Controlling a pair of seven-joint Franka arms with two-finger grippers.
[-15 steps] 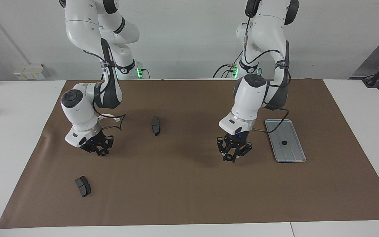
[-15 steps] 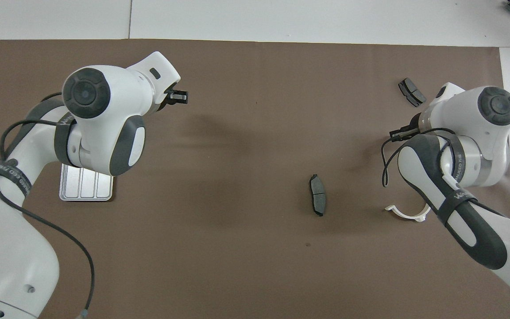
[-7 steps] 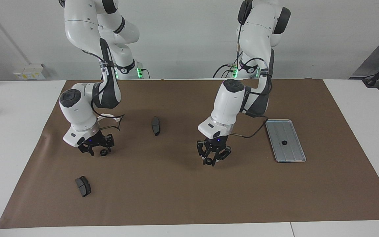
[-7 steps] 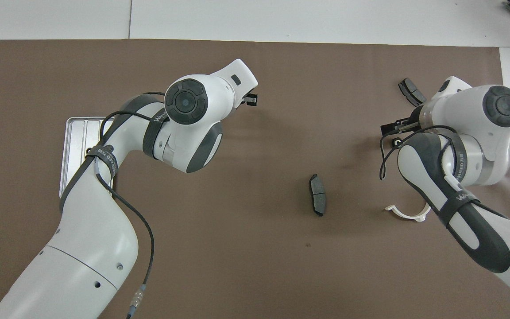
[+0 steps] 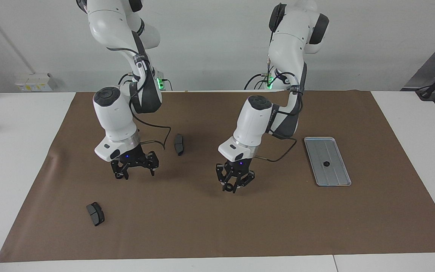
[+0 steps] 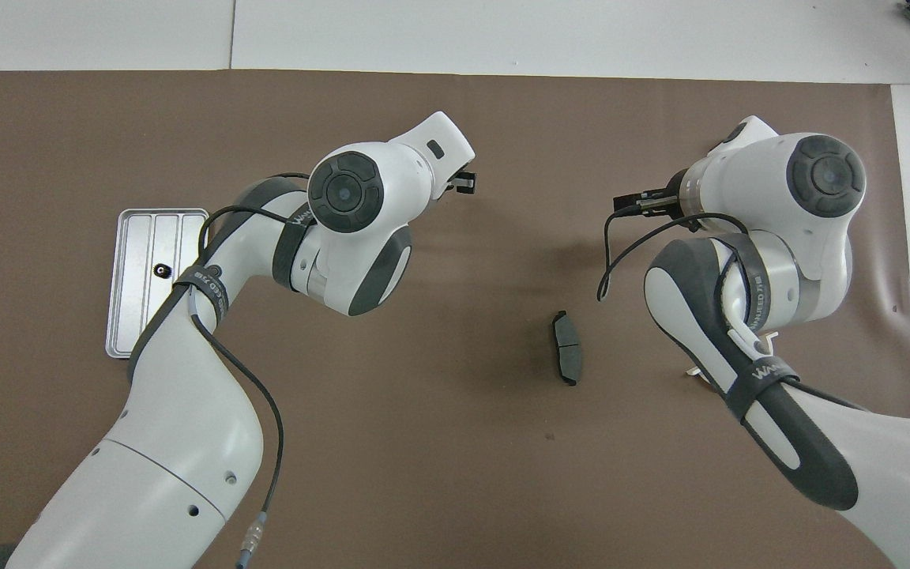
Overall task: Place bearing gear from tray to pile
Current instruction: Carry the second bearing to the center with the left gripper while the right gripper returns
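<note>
Facing view, robots' end first: brake pad (image 5: 179, 144) flat on mat (image 5: 263, 226). Tray (image 5: 336, 175) toward left arm's end, tray gear (image 5: 326, 163) waiting inside. Right gripper (image 5: 136, 172) spread wide, low over mat, loose gear (image 5: 118, 175) lying by one fingertip, likely the pile spot. Left gripper (image 5: 232, 188) narrow over mid-mat, seemingly pinching carried gear (image 5: 227, 187), probably bound for pile. Farthest out, second pad (image 5: 95, 214).

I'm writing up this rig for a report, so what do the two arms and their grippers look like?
Both arms are glossy white with dark grey joint covers and round dark caps. Black cables run along them. The left gripper and right gripper are black linkage types under white wrists with small blue lights.
</note>
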